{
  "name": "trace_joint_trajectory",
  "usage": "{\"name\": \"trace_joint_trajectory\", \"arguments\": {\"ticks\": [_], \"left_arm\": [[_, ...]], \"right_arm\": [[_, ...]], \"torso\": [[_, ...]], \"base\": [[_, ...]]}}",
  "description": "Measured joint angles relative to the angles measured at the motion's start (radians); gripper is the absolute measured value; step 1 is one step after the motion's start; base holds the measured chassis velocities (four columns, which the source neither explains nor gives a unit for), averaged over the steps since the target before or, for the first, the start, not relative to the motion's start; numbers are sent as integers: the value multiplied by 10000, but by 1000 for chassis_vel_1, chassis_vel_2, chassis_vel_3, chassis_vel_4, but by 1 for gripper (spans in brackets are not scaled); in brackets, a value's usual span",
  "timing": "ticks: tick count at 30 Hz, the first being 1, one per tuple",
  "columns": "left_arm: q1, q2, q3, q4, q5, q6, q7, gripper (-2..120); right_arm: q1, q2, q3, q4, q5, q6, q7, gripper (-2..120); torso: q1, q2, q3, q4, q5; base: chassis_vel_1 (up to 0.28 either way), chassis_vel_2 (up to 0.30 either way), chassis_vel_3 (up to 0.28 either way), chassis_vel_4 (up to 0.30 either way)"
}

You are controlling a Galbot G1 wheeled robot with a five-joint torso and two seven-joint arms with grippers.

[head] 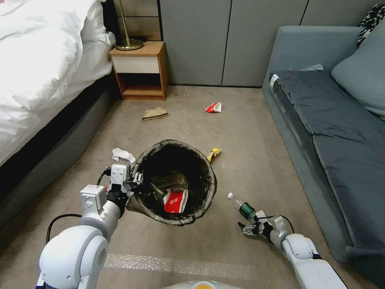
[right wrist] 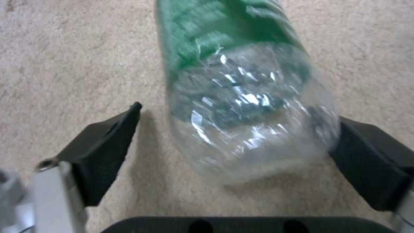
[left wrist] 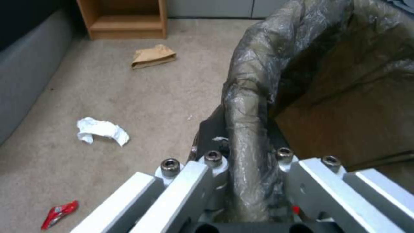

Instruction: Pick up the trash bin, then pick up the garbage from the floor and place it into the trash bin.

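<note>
Taking the trash bin (head: 175,181) as the mark and going from left to right: far to its left runs the bed (head: 44,60) with white bedding, and the wooden nightstand (head: 140,72) stands beyond the bin to the left, against the wall. A white crumpled tissue (head: 122,154) lies on the carpet (head: 240,136) just left of the bin's far rim, and a piece of brown paper (head: 154,114) lies farther off, between the bin and the nightstand. In the left wrist view a small red wrapper (left wrist: 59,213) also lies on the carpet, on the tissue's side of the bin. The left pincer (head: 134,180) is clenched on the bin's left rim, its fingers (left wrist: 215,161) pressing the dark bag liner (left wrist: 254,106) from both sides. The bin is held tilted, its mouth turned up toward the head camera, and a red-and-white wrapper (head: 175,200) rests inside near the bottom. A yellow snack bag (head: 213,153) lies just past the bin's right rim, and another red-and-white wrapper (head: 213,107) lies well beyond it toward the wall. To the right of the bin, a clear green-labelled bottle (head: 242,206) lies on the carpet with its white cap pointing away from the robot. The right pincer (head: 249,229) is down at the bottle's base, spread wide, one black pad (right wrist: 103,152) apart from the plastic and the other at the bottle's side. The grey sofa (head: 337,132) stands far right of the bin.
</note>
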Motion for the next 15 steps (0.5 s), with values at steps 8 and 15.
{"name": "trace_joint_trajectory", "arguments": {"ticks": [8,15], "left_arm": [[10,1,1,0,7,0,7,3],[18,2,3,0,11,-3,28,3]], "right_arm": [[-38,-29,21,81,3,2,27,76],[-75,-45,27,212,2,1,68,61]], "torso": [[1,-1,1,0,-2],[2,-2,2,3,0]], "base": [[0,0,0,0],[0,0,0,0]]}}
